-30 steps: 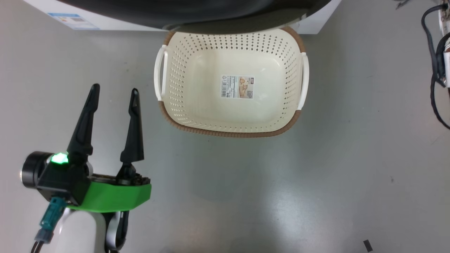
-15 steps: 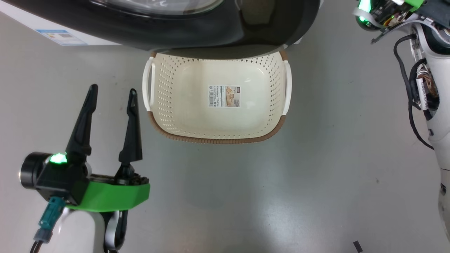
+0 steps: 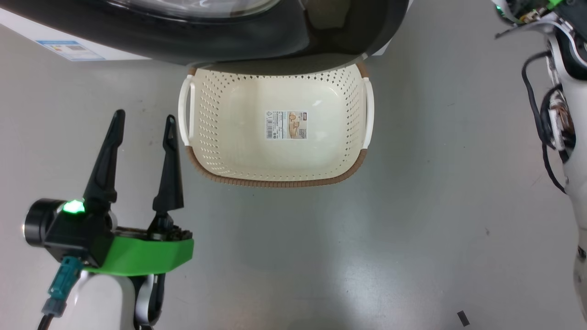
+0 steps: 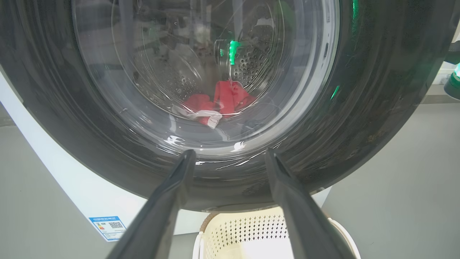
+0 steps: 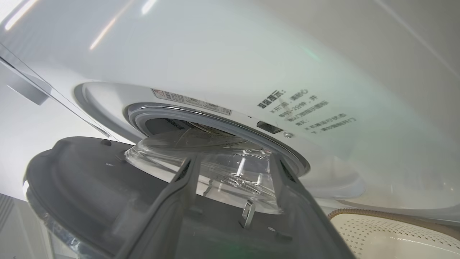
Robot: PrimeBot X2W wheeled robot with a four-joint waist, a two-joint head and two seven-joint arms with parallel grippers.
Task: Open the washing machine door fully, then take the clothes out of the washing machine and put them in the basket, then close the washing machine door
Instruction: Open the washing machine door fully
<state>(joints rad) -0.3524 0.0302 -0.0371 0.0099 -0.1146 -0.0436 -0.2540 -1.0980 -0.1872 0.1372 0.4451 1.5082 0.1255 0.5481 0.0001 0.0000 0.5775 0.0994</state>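
Right wrist view shows the door [image 5: 82, 180] only part-way open, its glass bowl not yet clear of the opening of the machine [image 5: 215, 54], with the right fingers [image 5: 170, 205] spread and pinching nothing. The clothes [image 4: 222, 99] lie in the drum behind the glass, and the basket [image 3: 275, 181] stands empty on the floor [image 3: 412, 229] under the door, the left fingers [image 3: 105, 165] spread and empty to its left. I judge the first step unfinished: swinging the door wide, moving the clothes and shutting the door are all left.

Glossy grey floor [image 3: 412, 229], soft glare
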